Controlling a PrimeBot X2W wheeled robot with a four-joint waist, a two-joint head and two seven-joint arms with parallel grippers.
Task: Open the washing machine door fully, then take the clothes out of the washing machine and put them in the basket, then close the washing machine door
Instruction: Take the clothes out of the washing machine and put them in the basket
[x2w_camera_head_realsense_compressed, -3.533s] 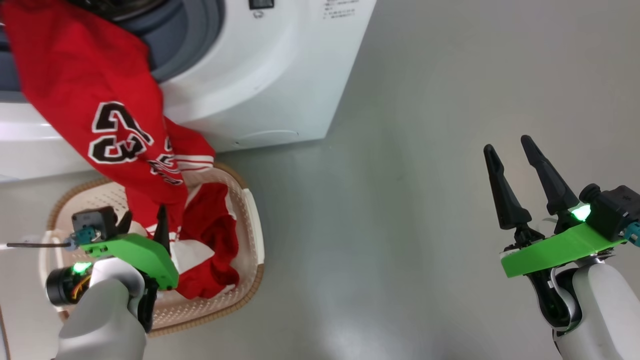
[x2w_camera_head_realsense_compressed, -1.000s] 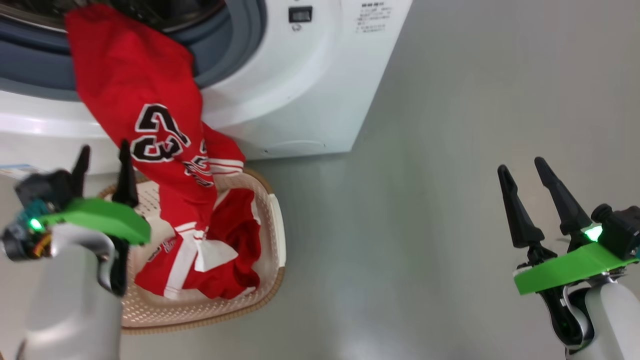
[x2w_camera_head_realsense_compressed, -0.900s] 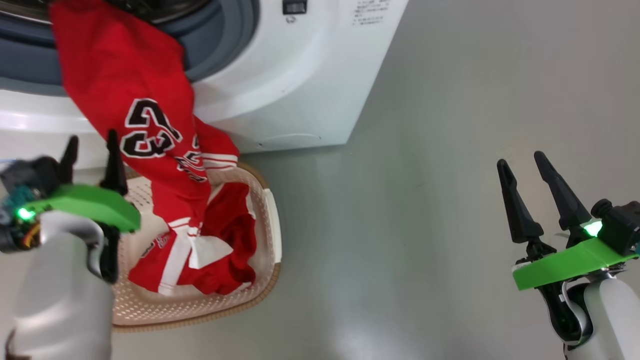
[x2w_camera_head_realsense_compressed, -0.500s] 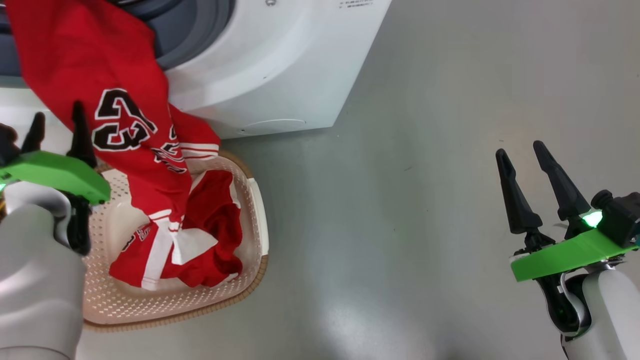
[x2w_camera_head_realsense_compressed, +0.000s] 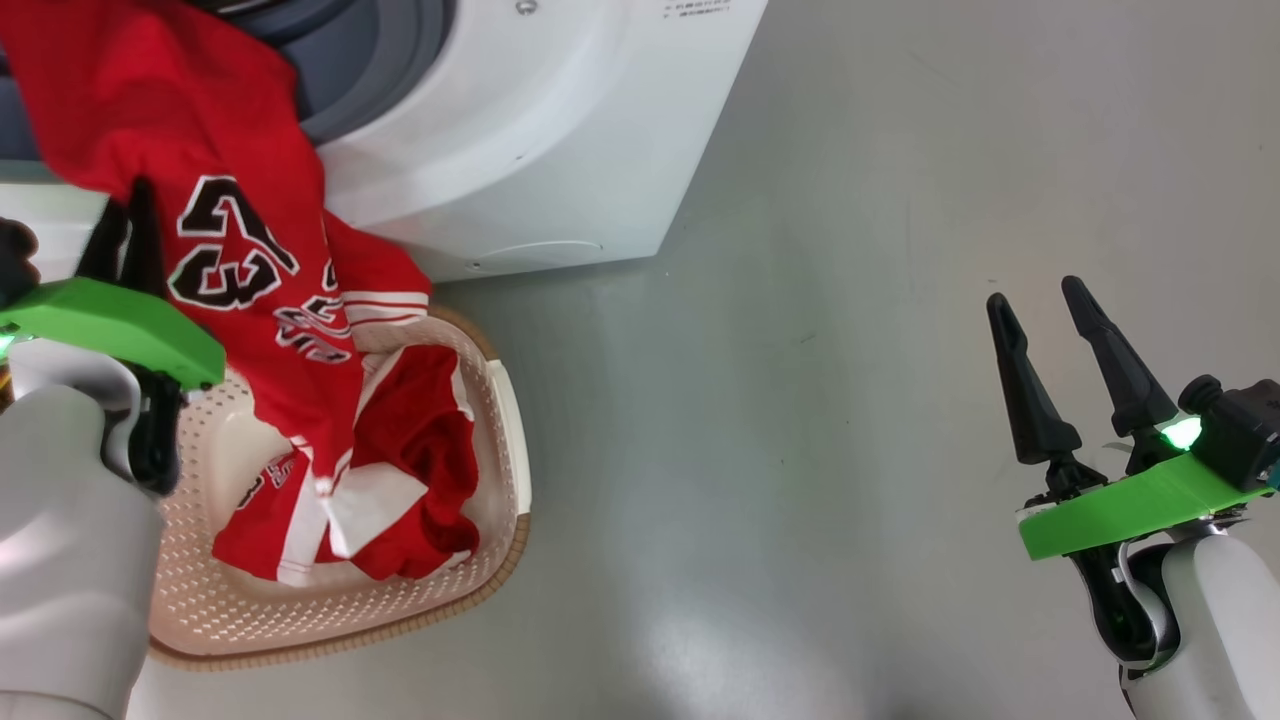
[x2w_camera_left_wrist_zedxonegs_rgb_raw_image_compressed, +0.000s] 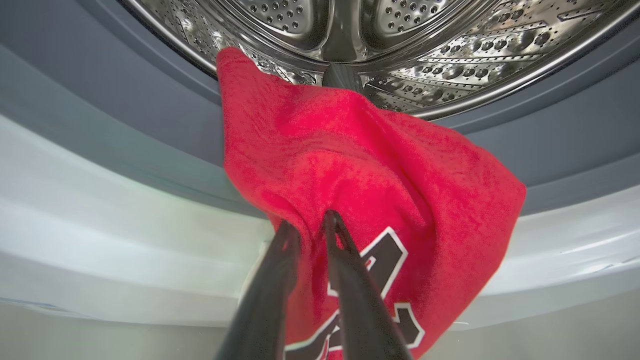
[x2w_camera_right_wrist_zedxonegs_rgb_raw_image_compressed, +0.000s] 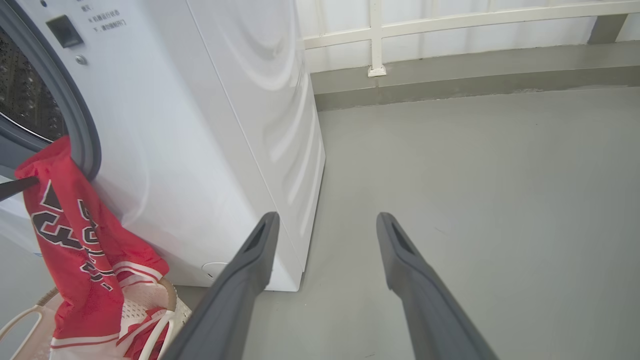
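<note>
Head view: half a second before, your left gripper (x2w_camera_head_realsense_compressed: 128, 205) had its fingers spread beside the clothes (x2w_camera_head_realsense_compressed: 190, 130); they had since drawn together, clenched on the left edge of the hanging cloth; the clothes ran from the washing machine (x2w_camera_head_realsense_compressed: 520, 130) mouth down into the basket (x2w_camera_head_realsense_compressed: 505, 420); your right gripper (x2w_camera_head_realsense_compressed: 1032, 295) stood released, well apart.
Left wrist view: the fingertips pinched a red fold just below the drum (x2w_camera_left_wrist_zedxonegs_rgb_raw_image_compressed: 450, 55).
Right wrist view: the fingers were splayed over the floor (x2w_camera_right_wrist_zedxonegs_rgb_raw_image_compressed: 475, 165).
</note>
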